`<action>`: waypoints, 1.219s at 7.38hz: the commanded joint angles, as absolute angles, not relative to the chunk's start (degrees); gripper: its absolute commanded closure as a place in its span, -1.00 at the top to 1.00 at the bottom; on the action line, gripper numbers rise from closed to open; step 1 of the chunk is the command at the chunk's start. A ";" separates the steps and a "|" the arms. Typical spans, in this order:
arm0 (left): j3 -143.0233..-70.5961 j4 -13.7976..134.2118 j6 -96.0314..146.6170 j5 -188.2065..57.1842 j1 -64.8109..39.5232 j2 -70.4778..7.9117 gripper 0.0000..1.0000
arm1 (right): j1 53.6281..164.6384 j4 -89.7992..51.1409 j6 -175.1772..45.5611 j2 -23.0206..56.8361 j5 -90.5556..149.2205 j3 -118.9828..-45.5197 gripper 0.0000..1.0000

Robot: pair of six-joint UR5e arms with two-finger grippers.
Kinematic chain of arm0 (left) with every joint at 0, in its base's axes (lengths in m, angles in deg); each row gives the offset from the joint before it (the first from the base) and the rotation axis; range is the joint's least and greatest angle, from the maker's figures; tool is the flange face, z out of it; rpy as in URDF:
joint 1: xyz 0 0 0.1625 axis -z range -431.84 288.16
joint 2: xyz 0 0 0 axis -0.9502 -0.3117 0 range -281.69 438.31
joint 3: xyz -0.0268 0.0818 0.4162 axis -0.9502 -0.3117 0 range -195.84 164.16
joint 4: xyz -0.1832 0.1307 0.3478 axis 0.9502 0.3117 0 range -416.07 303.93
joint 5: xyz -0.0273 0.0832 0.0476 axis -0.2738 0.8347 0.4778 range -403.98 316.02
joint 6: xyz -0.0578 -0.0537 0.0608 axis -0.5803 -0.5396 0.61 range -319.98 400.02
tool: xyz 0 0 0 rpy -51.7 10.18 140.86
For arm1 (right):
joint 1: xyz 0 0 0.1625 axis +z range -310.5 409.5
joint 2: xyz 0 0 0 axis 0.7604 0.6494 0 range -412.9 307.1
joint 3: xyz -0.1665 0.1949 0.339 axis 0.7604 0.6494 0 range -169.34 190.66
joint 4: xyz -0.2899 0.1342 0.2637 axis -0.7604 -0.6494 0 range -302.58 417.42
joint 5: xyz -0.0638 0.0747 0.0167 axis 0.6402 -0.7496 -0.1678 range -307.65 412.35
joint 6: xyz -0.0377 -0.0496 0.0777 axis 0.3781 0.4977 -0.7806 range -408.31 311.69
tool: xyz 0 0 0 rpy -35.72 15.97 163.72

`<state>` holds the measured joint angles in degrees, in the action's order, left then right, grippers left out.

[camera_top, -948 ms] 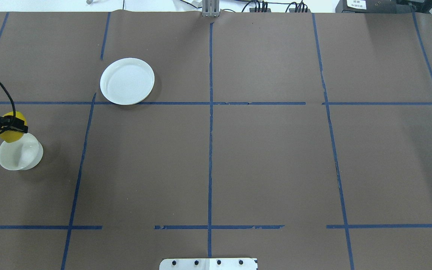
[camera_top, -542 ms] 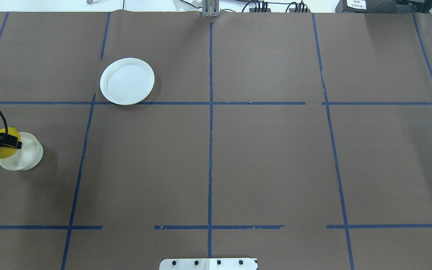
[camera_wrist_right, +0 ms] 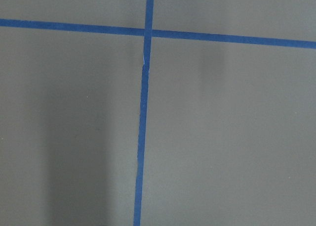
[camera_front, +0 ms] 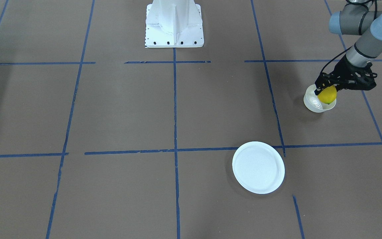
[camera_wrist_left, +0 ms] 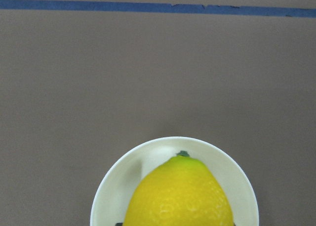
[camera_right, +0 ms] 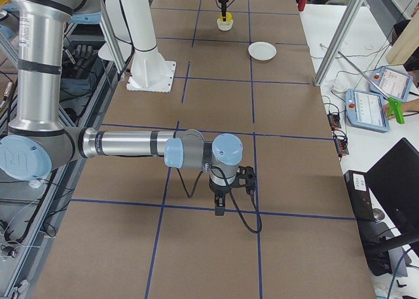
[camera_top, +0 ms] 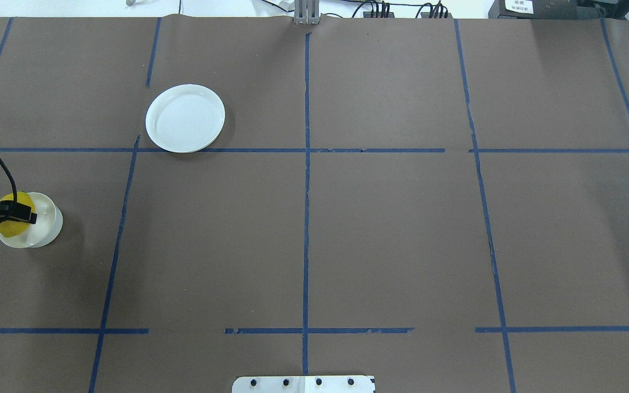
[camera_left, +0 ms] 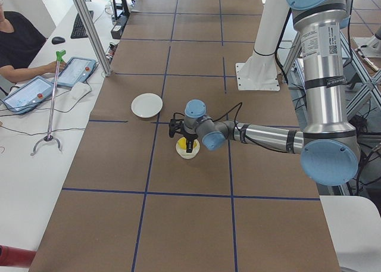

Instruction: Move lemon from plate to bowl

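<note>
The yellow lemon (camera_front: pixel 327 95) is held in my left gripper (camera_front: pixel 326 88), which is shut on it right over the small off-white bowl (camera_front: pixel 311 103). In the overhead view the lemon (camera_top: pixel 11 230) overlaps the bowl (camera_top: pixel 48 219) at its left side, with the gripper (camera_top: pixel 17 214) across it. In the left wrist view the lemon (camera_wrist_left: pixel 180 196) fills the bowl's (camera_wrist_left: pixel 114 185) opening, green tip forward. The white plate (camera_top: pixel 185 118) lies bare, farther out on the table. My right gripper (camera_right: pixel 219 211) shows only in the exterior right view, and I cannot tell its state.
Brown paper with blue tape lines covers the table (camera_top: pixel 380 229). The robot's white base (camera_front: pixel 174 25) stands at the near middle edge. The bowl sits close to the table's left end. Operators' tablets (camera_left: pixel 53 78) lie beyond the far edge.
My left gripper has carried the lemon toward the robot and down, from beside the bowl's far rim to right over the bowl. The plate and bowl have not moved.
</note>
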<state>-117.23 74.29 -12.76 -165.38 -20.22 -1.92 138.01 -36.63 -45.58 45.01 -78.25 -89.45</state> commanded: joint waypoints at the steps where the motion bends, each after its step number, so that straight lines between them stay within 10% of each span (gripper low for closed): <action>1: -117.27 74.27 -12.36 -165.44 -20.25 -1.93 1.00 | 138.01 -36.63 -45.58 45.01 -78.25 -89.45 1.00; 9: -121.73 52.01 26.08 -180.12 2.48 -3.77 1.00 | 138.01 -36.63 -45.58 45.01 -78.25 -89.45 1.00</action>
<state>-120.20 59.80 17.52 -178.43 -3.14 -3.06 138.01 -36.63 -45.58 45.01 -78.25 -89.45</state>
